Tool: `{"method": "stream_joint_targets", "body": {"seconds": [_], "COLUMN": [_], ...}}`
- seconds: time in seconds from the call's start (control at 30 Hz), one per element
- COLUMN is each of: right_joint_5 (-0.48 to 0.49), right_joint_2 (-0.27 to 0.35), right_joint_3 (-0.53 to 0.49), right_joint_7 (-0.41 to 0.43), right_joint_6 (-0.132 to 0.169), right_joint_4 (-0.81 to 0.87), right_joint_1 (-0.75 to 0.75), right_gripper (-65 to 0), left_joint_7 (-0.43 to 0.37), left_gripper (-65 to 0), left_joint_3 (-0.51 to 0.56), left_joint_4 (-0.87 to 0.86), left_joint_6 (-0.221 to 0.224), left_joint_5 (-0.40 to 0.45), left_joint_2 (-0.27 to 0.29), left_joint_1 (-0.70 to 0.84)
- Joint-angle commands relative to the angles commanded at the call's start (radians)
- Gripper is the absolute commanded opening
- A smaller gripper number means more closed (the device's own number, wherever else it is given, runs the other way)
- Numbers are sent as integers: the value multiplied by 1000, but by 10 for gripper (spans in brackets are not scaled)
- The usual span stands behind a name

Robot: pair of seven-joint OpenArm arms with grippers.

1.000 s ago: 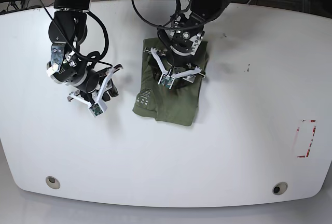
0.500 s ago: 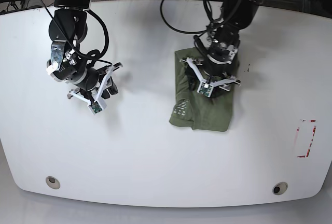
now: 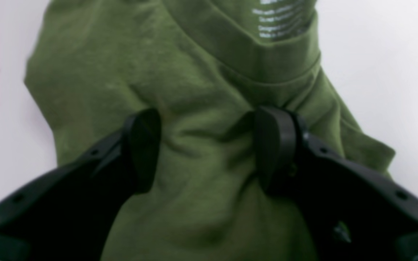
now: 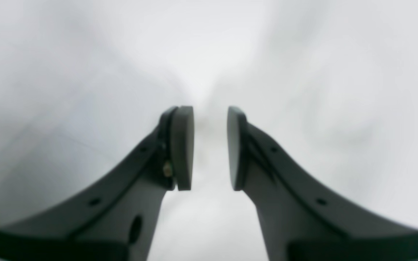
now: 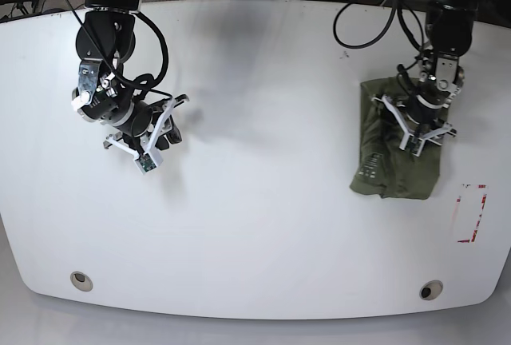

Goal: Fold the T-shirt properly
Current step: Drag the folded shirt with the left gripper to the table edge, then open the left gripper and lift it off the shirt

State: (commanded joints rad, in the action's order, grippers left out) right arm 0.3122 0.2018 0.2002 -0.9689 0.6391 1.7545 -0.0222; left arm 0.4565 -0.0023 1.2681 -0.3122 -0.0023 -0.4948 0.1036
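Observation:
The T-shirt (image 5: 397,176) is folded into a small olive-green rectangle at the table's right side. Its ribbed collar and white printed label (image 3: 277,22) face the camera in the left wrist view. My left gripper (image 5: 419,125) rests on top of the T-shirt (image 3: 103,72), open, with both black fingertips pressed into the cloth. A slight ridge of fabric lies between them at the left gripper (image 3: 209,145). My right gripper (image 5: 152,153) hovers over bare white table at the left. In the right wrist view the right gripper (image 4: 210,145) shows a narrow gap with nothing in it.
A red rectangular marking (image 5: 471,213) lies on the table just right of the shirt, near the right edge. Two round holes (image 5: 80,280) (image 5: 431,290) sit near the front edge. Cables hang behind the back edge.
The left gripper has slid the folded T-shirt from the table's upper middle to the right side, close to the red marking. The right arm has stayed put.

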Motion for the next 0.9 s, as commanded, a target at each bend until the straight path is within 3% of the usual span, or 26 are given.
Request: {"method": "stream_joint_targets", "body": {"seconds": [0.3,0.53,0.83,0.9], "right_joint_5": [-2,-2,-2,-2], "right_joint_2": [-2,-2,-5,-5], "right_joint_3": [0,0,-2,-2], "right_joint_7": [2,2,3,5], "right_joint_6": [0,0,0,0], "right_joint_4": [66,69,69,69], "right_joint_1": [37,41,44,44], "right_gripper": [-504,-504,-504,-504], "left_joint_7": [-5,-6,0,3], "left_gripper": [-271,-271,-271,-271], "left_joint_3": [-172,-238,-304,-310], "left_joint_4": [-129,-192,-193,-176], "left_joint_6": [-198,-250,-385,-386], "left_joint_5": [0,0,-2,-2], "left_joint_2": [-132,-192,-203,-204], "left_joint_1": [-2,-34,-126,-147]}}
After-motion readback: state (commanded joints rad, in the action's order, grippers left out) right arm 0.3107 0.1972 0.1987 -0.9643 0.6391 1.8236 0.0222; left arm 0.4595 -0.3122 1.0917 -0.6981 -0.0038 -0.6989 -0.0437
